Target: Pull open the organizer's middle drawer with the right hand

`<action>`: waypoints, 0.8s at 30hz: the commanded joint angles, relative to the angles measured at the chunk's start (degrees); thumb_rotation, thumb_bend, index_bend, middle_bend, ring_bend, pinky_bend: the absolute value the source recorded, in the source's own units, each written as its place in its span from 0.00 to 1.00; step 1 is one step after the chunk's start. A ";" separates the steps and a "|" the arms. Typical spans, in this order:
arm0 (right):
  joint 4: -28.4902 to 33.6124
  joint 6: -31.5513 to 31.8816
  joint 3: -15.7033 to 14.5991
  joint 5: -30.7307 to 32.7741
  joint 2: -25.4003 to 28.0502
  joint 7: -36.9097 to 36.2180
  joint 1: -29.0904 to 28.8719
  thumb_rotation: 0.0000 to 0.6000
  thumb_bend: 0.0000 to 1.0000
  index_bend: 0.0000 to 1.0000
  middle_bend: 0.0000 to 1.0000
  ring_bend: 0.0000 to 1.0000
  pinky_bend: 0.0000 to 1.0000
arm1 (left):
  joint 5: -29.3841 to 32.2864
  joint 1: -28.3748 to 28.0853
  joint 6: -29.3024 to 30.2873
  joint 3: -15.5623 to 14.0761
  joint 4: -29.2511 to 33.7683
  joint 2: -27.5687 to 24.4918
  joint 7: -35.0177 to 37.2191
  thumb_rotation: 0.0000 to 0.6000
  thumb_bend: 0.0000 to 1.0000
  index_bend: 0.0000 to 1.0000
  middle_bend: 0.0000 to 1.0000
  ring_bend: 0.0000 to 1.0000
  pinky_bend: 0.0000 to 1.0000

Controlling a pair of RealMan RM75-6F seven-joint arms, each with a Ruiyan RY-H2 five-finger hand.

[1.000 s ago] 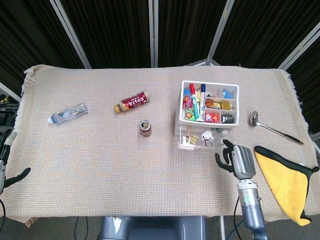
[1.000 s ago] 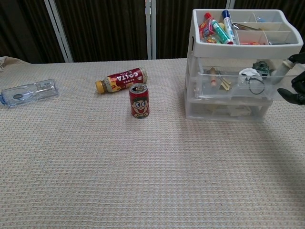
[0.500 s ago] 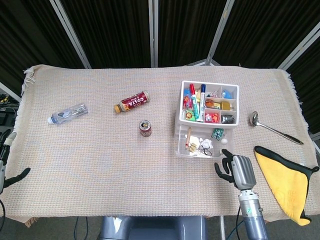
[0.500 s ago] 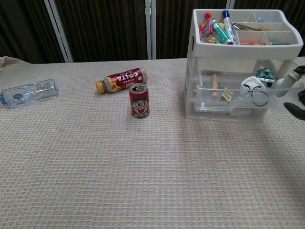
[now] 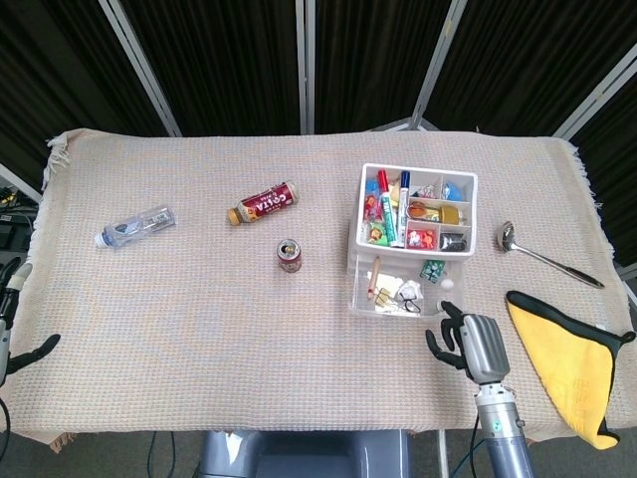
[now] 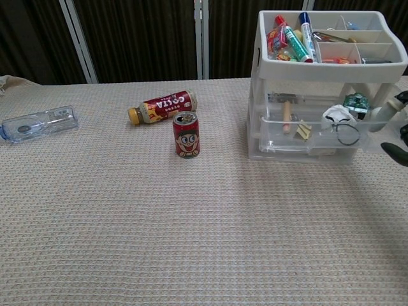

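**Middle drawer stands pulled out, right hand at its front corner**

One white organizer (image 5: 416,239) sits right of centre on the woven tablecloth (image 5: 199,339). Its open top tray holds markers and small items in compartments. Below the tray, one clear middle drawer (image 5: 398,289) juts out toward the robot, showing a pencil, a ring and some small bits inside; in the chest view the same drawer (image 6: 312,131) sticks forward from the frame, above a lower drawer that sits flush.

The right hand (image 5: 468,339) is just in front of the drawer's near right corner, fingers curled in. In the head view its fingertips reach close to the drawer's front edge; whether they touch it, or hook anything there, I cannot tell. The chest view catches only a pale-tipped finger and a dark one (image 6: 398,124) at the picture's right edge, beside the drawer front.

The left hand (image 5: 15,329) shows only in part at the far left edge, off the cloth; it is wide open and empty.

Elsewhere on the cloth: one red can (image 5: 289,255) upright, one brown bottle (image 5: 262,203) lying down, one clear plastic bottle (image 5: 135,226) lying down, one metal ladle (image 5: 545,255), and one yellow cloth (image 5: 572,363) at the right.
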State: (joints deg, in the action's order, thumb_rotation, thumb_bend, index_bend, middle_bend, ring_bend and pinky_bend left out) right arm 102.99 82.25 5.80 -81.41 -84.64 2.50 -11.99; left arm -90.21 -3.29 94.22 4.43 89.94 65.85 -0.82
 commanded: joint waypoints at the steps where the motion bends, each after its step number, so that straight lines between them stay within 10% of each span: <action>1: 0.05 0.05 -0.01 -0.33 0.04 -0.31 0.07 1.00 0.24 0.32 0.86 0.87 0.68 | 0.01 0.02 0.04 0.01 -0.02 -0.03 0.06 1.00 0.08 0.00 0.00 0.00 0.00; 16: 3.16 4.39 -1.77 -8.20 2.20 -1.88 1.87 1.00 0.10 0.24 0.87 0.87 0.68 | 0.32 0.09 0.08 0.18 -0.07 -0.11 0.37 1.00 0.08 0.00 0.00 0.00 0.00; 24: 11.36 0.34 4.62 -3.03 7.07 10.89 -1.92 1.00 0.00 0.29 0.94 0.94 0.68 | -0.01 0.43 0.92 0.22 0.02 -0.28 0.76 1.00 0.08 0.00 0.00 0.00 0.00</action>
State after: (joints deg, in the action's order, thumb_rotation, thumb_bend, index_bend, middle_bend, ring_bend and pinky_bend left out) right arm 110.96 84.78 7.53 -87.54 -79.67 8.94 -12.00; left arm -90.22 -2.86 95.14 4.64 89.95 65.58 -0.06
